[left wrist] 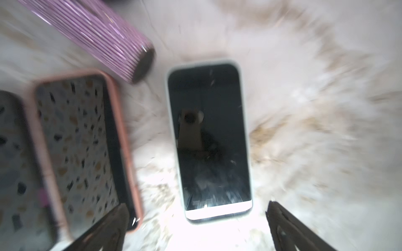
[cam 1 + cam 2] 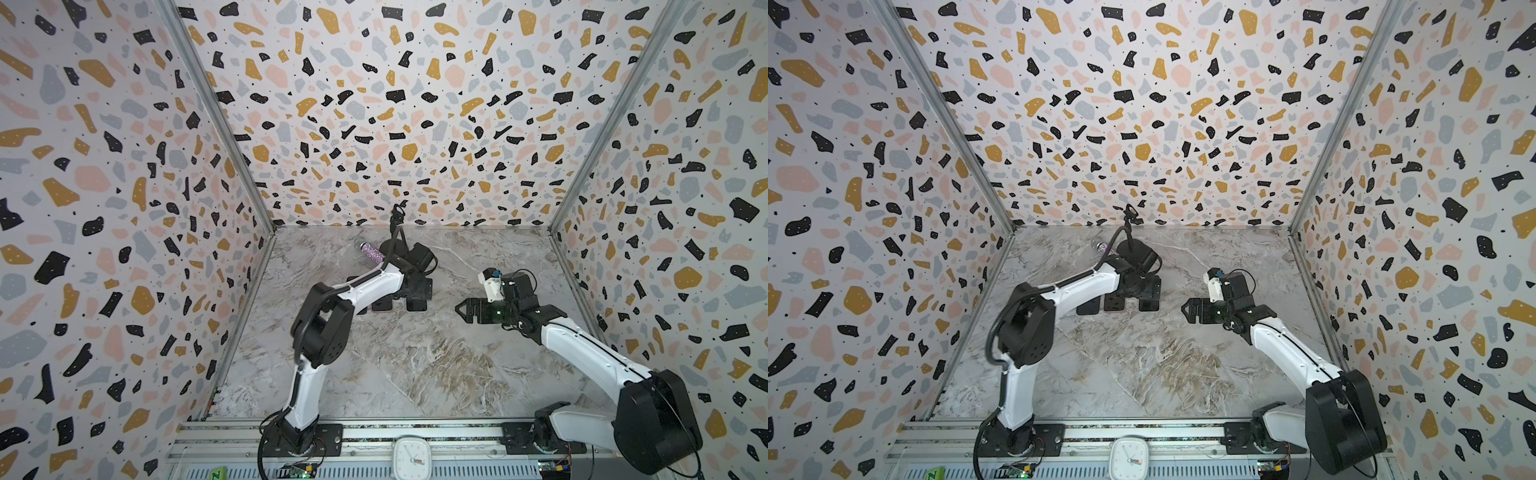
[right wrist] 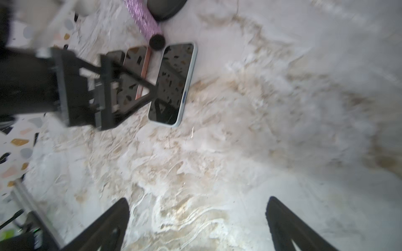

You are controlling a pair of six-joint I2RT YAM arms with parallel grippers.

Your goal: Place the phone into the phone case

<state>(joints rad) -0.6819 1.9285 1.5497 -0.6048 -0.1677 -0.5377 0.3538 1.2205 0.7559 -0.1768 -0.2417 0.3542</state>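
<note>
— Where's the phone?
— Screen up, seemingly seated in its pale case, straight ahead of the left gripper, long axis along its reach. Jaws wide, empty.
— And the right gripper?
— Also wide, empty, well apart. Left is nearer.

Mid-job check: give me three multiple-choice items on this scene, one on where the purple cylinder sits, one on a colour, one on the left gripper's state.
1. The purple cylinder lies: A) stacked on a phone; B) on the table, farther back than the phones; C) gripped and lifted.
2. The middle phone's case rim is: A) green; B) pink; C) yellow.
3. The left gripper is: A) shut on a phone; B) shut on nothing; C) open over the white-rimmed phone.
Key: 1 B, it rests on the marble behind them in both top views; 2 B, the left wrist view shows a pink rim; 3 C, its jaws stand apart, gripping nothing.
</note>
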